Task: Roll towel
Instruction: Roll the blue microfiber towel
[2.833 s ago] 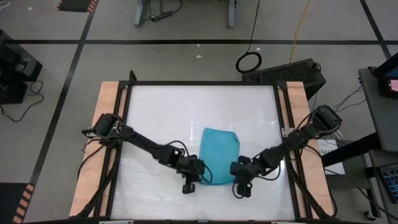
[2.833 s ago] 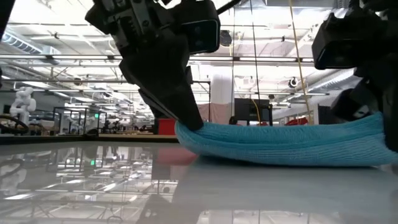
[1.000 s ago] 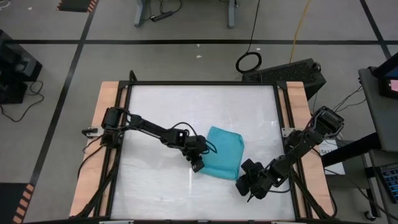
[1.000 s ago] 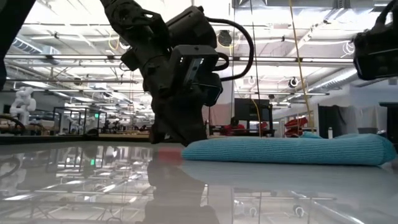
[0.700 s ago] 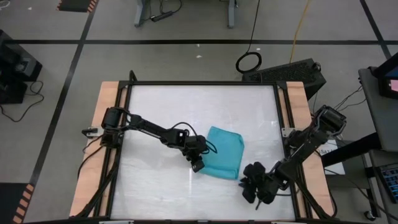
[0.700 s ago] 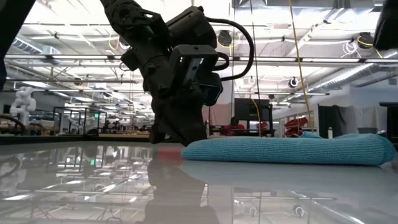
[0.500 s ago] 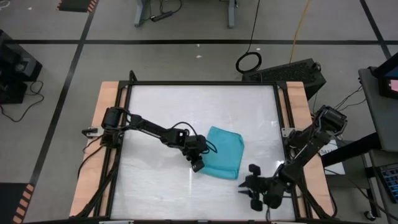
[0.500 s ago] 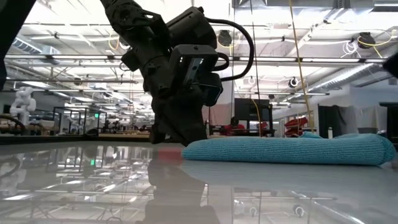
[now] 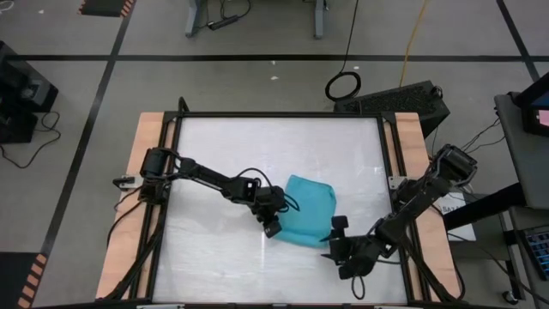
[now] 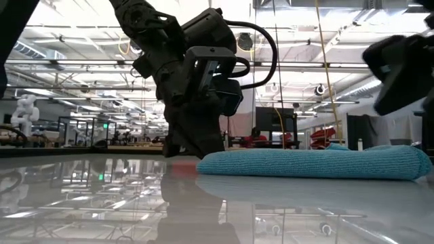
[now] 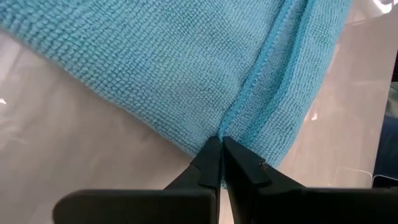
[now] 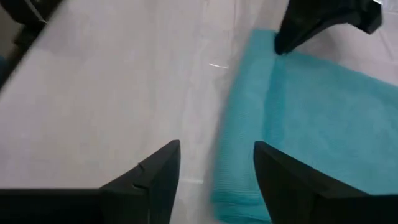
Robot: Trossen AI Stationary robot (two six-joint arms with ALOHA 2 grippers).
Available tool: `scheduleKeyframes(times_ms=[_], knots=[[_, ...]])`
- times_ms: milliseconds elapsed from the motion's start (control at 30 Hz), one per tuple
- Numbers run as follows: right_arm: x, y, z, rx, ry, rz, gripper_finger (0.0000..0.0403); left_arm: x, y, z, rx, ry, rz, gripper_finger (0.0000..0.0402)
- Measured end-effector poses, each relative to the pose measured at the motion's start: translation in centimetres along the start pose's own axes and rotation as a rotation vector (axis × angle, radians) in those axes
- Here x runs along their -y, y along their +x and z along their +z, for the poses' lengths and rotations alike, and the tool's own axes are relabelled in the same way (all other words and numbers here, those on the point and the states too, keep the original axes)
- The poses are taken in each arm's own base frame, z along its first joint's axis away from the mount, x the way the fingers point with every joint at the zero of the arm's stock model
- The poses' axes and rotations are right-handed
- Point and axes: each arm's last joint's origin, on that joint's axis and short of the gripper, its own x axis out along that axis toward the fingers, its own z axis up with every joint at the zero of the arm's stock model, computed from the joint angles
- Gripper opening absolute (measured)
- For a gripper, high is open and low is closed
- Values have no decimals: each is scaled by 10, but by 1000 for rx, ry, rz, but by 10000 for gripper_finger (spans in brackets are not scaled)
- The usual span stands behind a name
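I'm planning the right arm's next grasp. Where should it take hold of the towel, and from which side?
Probably the towel's free near-right corner, approached low from the table's near side. The right end effector is open just off that corner; the left end effector is shut on the near-left corner.

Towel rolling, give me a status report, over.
Left end effector shut on towel edge. Right end effector open, off the towel's near corner. Towel folded flat, not rolled. Nothing in the way.
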Motion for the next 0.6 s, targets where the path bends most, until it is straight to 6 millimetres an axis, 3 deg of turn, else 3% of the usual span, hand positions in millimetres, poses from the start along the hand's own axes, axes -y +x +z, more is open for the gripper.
scheduleKeyframes(times_ms=[200,600], knots=[[9,9,1,-67,-23,49,205,0,0,0,-3,0,-4,18],[5,30,-23,-209,29,2,162,-2,-1,1,-10,9,-17,18]])
